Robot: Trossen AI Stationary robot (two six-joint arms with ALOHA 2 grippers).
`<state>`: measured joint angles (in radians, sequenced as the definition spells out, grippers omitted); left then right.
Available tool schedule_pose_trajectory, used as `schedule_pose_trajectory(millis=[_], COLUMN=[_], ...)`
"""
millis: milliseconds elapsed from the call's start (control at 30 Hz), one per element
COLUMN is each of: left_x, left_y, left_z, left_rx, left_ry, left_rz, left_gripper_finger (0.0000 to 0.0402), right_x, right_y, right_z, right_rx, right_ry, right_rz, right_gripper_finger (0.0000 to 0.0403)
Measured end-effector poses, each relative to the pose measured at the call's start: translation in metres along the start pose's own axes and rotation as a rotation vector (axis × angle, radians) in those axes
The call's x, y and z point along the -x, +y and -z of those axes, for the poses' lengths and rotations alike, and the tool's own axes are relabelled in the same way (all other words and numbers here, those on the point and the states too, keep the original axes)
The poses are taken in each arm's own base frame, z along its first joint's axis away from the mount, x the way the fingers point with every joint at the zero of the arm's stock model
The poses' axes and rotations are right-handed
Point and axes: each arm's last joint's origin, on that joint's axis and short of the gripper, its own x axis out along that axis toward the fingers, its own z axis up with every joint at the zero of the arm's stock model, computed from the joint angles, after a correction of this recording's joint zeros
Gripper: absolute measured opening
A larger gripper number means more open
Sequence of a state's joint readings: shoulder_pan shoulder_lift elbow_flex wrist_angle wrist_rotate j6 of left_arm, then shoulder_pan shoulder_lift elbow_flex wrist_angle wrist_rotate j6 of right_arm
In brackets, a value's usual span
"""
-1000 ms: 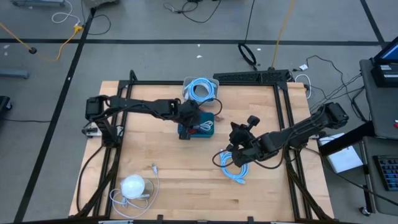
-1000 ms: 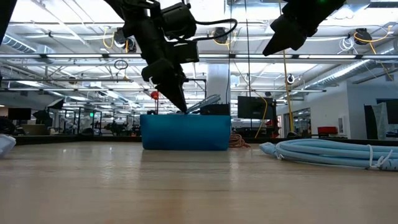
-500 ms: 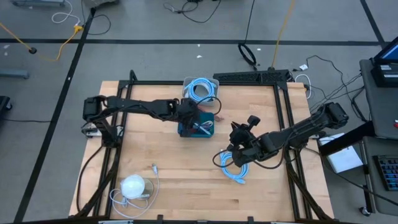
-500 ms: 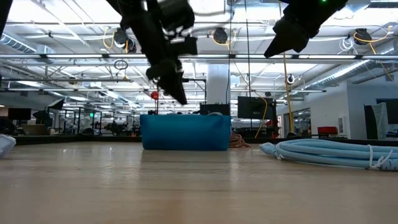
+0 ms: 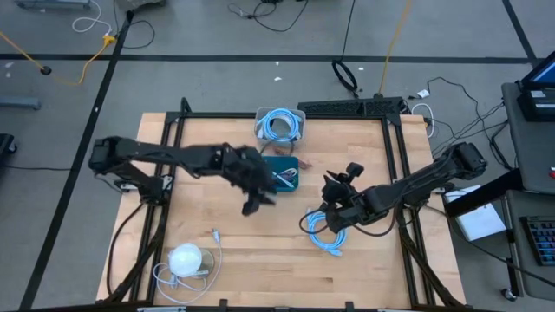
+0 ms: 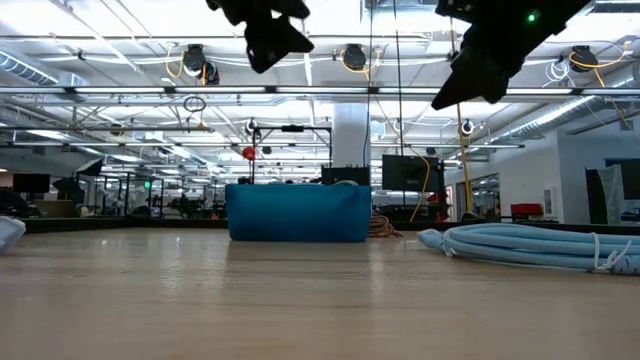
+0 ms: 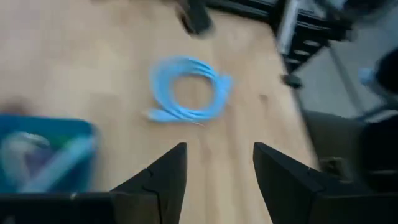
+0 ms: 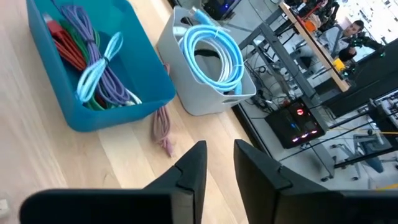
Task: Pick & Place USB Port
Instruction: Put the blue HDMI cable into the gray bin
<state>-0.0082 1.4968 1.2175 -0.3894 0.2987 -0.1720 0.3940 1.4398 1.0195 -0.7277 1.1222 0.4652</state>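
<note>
Both grippers hang empty above the table; the cables lie in the blue bin.

High view: the left gripper [image 5: 254, 204] sits just off the blue bin [image 5: 284, 172]; the right gripper [image 5: 332, 206] is over a coiled light-blue cable [image 5: 323, 229]. Low view: both arms are well above the tabletop, the bin behind. Left wrist view: the jaws stand apart, empty, over bare wood near the coil [image 7: 188, 91]. Right wrist view: fingers slightly parted, nothing between them; purple, red and pale cables [image 8: 93, 59] fill the bin beside a white bin [image 8: 205, 81] with a coil.
</note>
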Motion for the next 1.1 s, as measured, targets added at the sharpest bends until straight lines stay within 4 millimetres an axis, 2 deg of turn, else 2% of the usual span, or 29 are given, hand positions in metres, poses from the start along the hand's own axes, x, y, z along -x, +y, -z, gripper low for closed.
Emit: schedule_pose_trajectory(millis=[133, 267, 333, 433, 500, 633, 733, 833, 900, 933, 1100], left_x=[-0.03, -0.06, -0.071, -0.076, -0.077, -0.077, -0.077, -0.076, -0.075, -0.075, -0.077], left_y=[-0.017, -0.033, -0.041, -0.053, -0.059, -0.068, -0.071, -0.07, -0.068, -0.068, -0.062], left_z=[0.019, 0.037, 0.042, 0.047, 0.049, 0.053, 0.057, 0.058, 0.059, 0.059, 0.067], left_rx=[0.088, 0.056, 0.0, -0.096, -0.142, -0.204, -0.244, -0.266, -0.268, -0.264, -0.236], left_ry=[0.151, 0.237, 0.232, 0.223, 0.209, 0.2, 0.209, 0.209, 0.206, 0.2, 0.206], left_rz=[0.044, 0.034, 0.008, -0.048, -0.099, -0.182, -0.268, -0.358, -0.395, -0.404, -0.447], left_gripper_finger=[0.0187, 0.0187, 0.0187, 0.0187, 0.0187, 0.0186, 0.0186, 0.0186, 0.0186, 0.0186, 0.0186], right_x=[0.006, 0.015, 0.023, 0.039, 0.051, 0.067, 0.071, 0.072, 0.069, 0.068, 0.074], right_y=[-0.007, -0.012, -0.01, 0.003, 0.015, 0.04, 0.059, 0.08, 0.093, 0.097, 0.109], right_z=[-0.002, -0.004, -0.005, -0.005, -0.003, 0.011, 0.031, 0.049, 0.055, 0.056, 0.046], right_rx=[-0.024, 0.014, 0.105, 0.344, 0.453, 0.749, 1.054, 1.354, 1.495, 1.491, 1.242], right_ry=[-0.016, -0.038, -0.051, -0.11, -0.182, -0.263, -0.284, -0.315, -0.303, -0.304, -0.35], right_rz=[-0.014, -0.067, -0.148, -0.347, -0.361, -0.224, 0.028, 0.353, 0.427, 0.426, 0.376], right_gripper_finger=[0.008, 0.008, 0.008, 0.0079, 0.0077, 0.0074, 0.0075, 0.0077, 0.0077, 0.0077, 0.0068])
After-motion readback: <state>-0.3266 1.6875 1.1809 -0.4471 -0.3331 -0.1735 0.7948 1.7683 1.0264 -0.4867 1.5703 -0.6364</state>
